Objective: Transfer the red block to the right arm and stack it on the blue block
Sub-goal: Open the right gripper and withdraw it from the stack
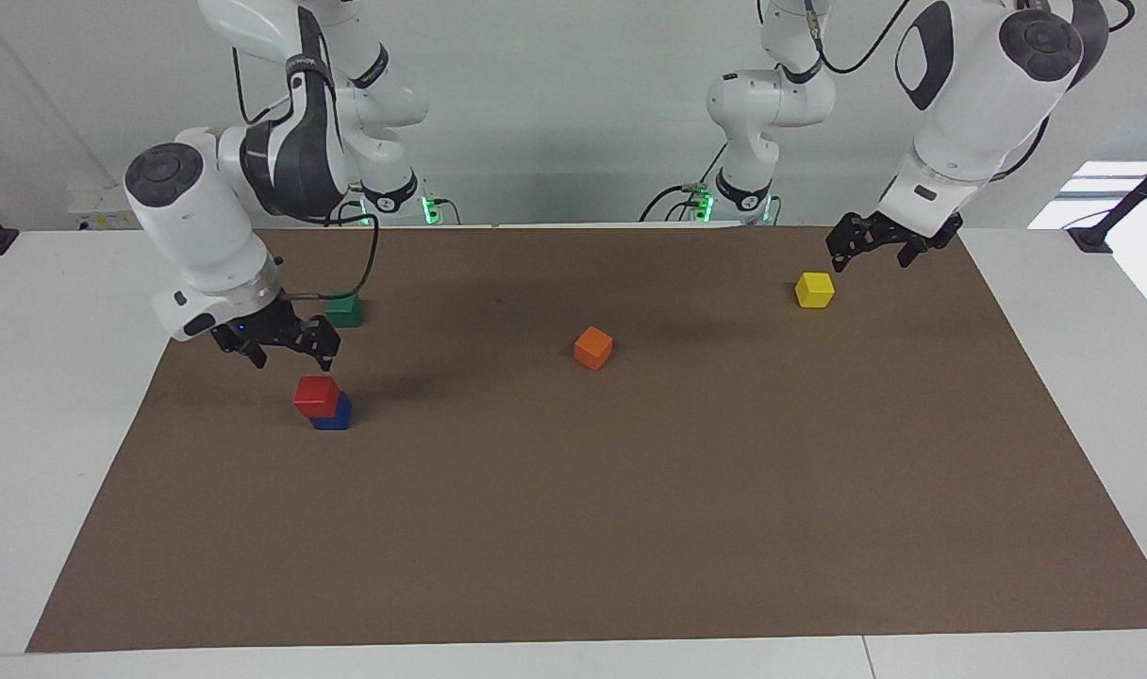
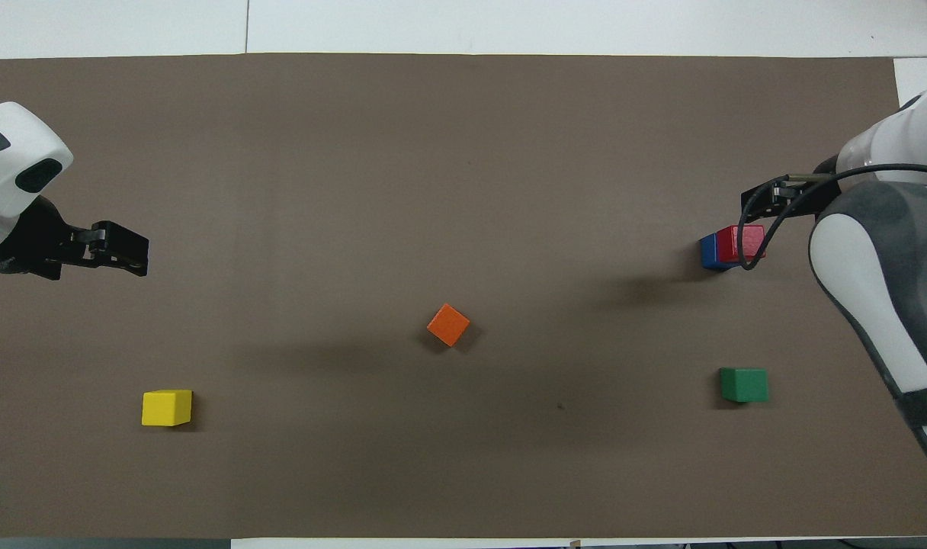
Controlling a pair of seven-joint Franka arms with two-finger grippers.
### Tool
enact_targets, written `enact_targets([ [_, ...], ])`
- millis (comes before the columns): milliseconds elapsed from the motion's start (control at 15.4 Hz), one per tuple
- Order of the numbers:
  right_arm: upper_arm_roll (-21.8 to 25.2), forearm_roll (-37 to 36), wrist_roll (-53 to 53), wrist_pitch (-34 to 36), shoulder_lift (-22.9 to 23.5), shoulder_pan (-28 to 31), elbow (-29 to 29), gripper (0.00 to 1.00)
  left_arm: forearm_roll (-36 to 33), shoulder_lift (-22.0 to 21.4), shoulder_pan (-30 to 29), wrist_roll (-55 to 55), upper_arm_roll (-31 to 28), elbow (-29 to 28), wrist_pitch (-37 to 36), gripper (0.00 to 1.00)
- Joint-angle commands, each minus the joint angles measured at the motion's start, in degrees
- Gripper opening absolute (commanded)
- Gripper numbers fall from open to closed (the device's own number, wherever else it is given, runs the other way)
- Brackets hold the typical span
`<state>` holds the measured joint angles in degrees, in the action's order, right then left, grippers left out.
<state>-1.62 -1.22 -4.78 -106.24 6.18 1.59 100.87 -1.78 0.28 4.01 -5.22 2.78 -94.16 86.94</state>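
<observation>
The red block [image 1: 316,395] rests on the blue block [image 1: 336,418] at the right arm's end of the brown mat, sitting slightly askew. The stack also shows in the overhead view, with the red block [image 2: 742,242] over the blue block [image 2: 708,252]. My right gripper [image 1: 290,354] hangs open and empty just above the stack, apart from the red block; it shows partly in the overhead view [image 2: 768,200]. My left gripper [image 1: 871,256] waits open and empty in the air at the left arm's end [image 2: 132,255], well away from the yellow cube.
A dark green cube [image 1: 345,310] sits nearer to the robots than the stack. An orange cube [image 1: 593,347] lies mid-mat. A yellow cube [image 1: 815,289] sits at the left arm's end. The brown mat [image 1: 573,528] covers the white table.
</observation>
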Motion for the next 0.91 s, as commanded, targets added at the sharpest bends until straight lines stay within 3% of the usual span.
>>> enact_targets([
  [0,-0.14,1.13,1.61,5.23,-4.58,0.25,-0.32,1.00,0.63,-0.90,0.64,0.13,-0.85,-0.77,0.86,1.00],
  [324,-0.06,2.18,1.70,16.57,-6.62,0.69,-6.81,1.00,0.63,-0.81,0.64,0.13,-0.85,-0.77,0.86,1.00],
  [841,0.65,1.83,4.16,14.74,-6.62,2.27,-7.35,1.00,0.63,-0.81,0.64,0.13,-0.94,-0.77,0.86,1.00],
])
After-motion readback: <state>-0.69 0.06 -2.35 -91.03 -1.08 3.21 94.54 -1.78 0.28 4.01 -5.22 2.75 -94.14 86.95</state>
